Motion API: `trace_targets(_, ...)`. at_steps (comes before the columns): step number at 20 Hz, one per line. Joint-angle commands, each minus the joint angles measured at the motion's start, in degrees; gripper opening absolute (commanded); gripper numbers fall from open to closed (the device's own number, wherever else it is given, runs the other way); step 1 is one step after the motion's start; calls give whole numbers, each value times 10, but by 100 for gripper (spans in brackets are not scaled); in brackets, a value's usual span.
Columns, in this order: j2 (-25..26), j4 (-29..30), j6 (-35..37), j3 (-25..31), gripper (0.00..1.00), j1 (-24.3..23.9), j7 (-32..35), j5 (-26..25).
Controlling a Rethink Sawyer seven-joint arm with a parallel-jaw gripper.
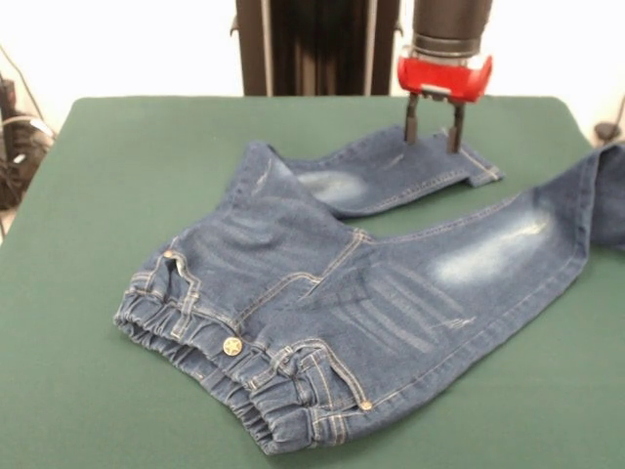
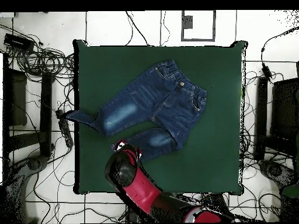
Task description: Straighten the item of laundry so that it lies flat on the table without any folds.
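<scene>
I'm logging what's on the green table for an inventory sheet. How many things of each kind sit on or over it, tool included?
Jeans: 1
Tool, two fingers apart, over the short leg's cuff: 1
Table: 1
Total: 3

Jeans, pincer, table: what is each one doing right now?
Jeans: spread out but crooked, legs splayed apart; one leg's end hangs over the table edge, the other leg lies under the pincer.
Pincer: open, fingers pointing down at the hem of the shorter-looking leg, gripping nothing.
Table: green top, jeans lying on it.
</scene>
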Motion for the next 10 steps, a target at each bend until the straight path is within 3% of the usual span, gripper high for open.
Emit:
trace_targets(1, 15, -71, 43, -8, 100, 33, 162, 7)
trace_targets(10, 42, -96, 28, -26, 100, 42, 188, -25)
